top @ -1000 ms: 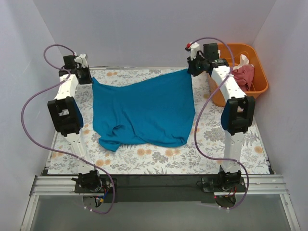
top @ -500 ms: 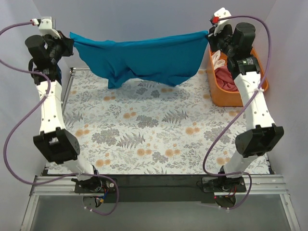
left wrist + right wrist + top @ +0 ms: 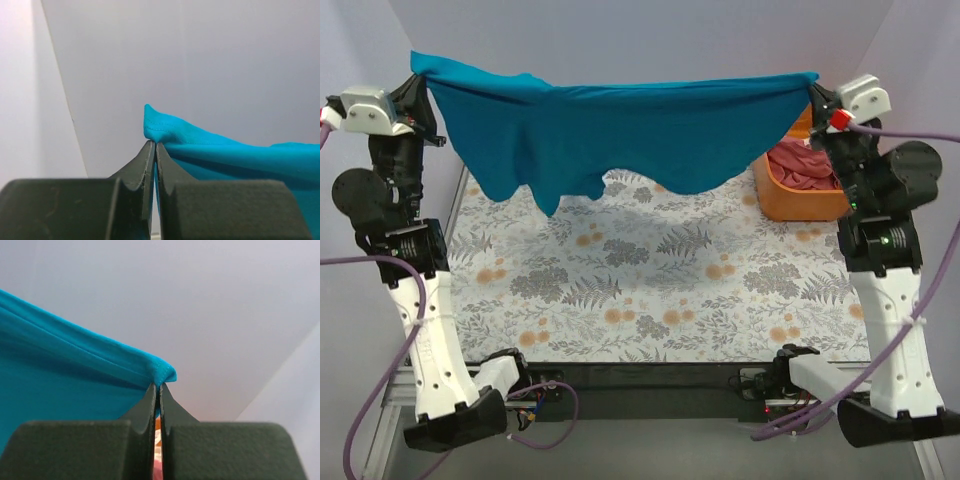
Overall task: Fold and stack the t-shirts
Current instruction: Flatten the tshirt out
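The teal-blue t-shirt (image 3: pixel 620 130) hangs stretched in the air between both grippers, high above the table. My left gripper (image 3: pixel 418 72) is shut on its left corner, which pokes out above the fingertips in the left wrist view (image 3: pixel 165 127). My right gripper (image 3: pixel 813 85) is shut on its right corner, seen bunched at the fingertips in the right wrist view (image 3: pixel 160 372). The shirt's lower edge sags unevenly, lowest at the left. The dusty pink-red t-shirt (image 3: pixel 805 168) lies in the orange tub. The cream-white t-shirt is in the tub too, mostly hidden from view.
The orange plastic tub (image 3: pixel 800 200) stands at the back right of the table, partly behind the right arm. The floral tablecloth (image 3: pixel 650 280) lies under the hanging shirt. Grey walls close in on the left, back and right.
Both grippers have lifted the teal-blue t-shirt off the table and raised it, pulling it wider apart and nearer the camera. The shirt now hangs free.
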Action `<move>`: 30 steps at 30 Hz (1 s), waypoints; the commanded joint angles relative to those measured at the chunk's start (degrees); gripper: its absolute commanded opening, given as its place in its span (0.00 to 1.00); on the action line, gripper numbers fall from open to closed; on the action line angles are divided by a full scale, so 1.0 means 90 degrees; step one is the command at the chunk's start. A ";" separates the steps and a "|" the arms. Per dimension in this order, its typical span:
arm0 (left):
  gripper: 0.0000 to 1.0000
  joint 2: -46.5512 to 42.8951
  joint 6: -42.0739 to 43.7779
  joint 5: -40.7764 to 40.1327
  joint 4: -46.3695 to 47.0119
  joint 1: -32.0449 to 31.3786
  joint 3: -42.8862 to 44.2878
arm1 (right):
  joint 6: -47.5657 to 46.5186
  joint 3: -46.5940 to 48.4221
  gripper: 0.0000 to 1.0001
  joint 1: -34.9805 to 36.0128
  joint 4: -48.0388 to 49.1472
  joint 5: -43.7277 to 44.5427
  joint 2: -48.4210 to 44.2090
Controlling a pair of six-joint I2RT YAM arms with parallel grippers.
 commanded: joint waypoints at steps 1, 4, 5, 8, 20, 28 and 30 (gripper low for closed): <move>0.00 -0.0339 0.0238 -0.0802 0.0411 0.0070 -0.0006 | -0.0287 -0.0076 0.01 -0.0065 0.0907 0.0534 -0.0622; 0.00 -0.0437 0.0316 -0.0949 0.0421 0.0070 0.0345 | -0.0434 0.0021 0.01 -0.0065 0.1082 0.0720 -0.0936; 0.00 -0.0456 0.0403 -0.0959 0.0440 0.0070 0.0423 | -0.0463 0.0061 0.01 -0.0055 0.1121 0.0779 -0.0976; 0.00 -0.0573 0.0648 -0.0765 0.0460 0.0070 0.0531 | -0.0570 0.0236 0.01 -0.0065 0.1190 0.0828 -0.1015; 0.00 -0.0486 0.1498 0.0826 -0.1853 0.0070 -0.0695 | -0.1078 -0.1666 0.01 -0.0065 0.1405 0.0126 -0.0625; 0.00 0.0701 0.1293 0.0731 -0.1952 -0.0145 -0.1773 | -0.1156 -0.2605 0.01 -0.0065 0.2049 -0.0372 0.1043; 0.00 0.1172 0.1312 0.0516 -0.1836 -0.0378 -0.1841 | -0.1156 -0.2576 0.01 -0.0065 0.2205 -0.0412 0.1705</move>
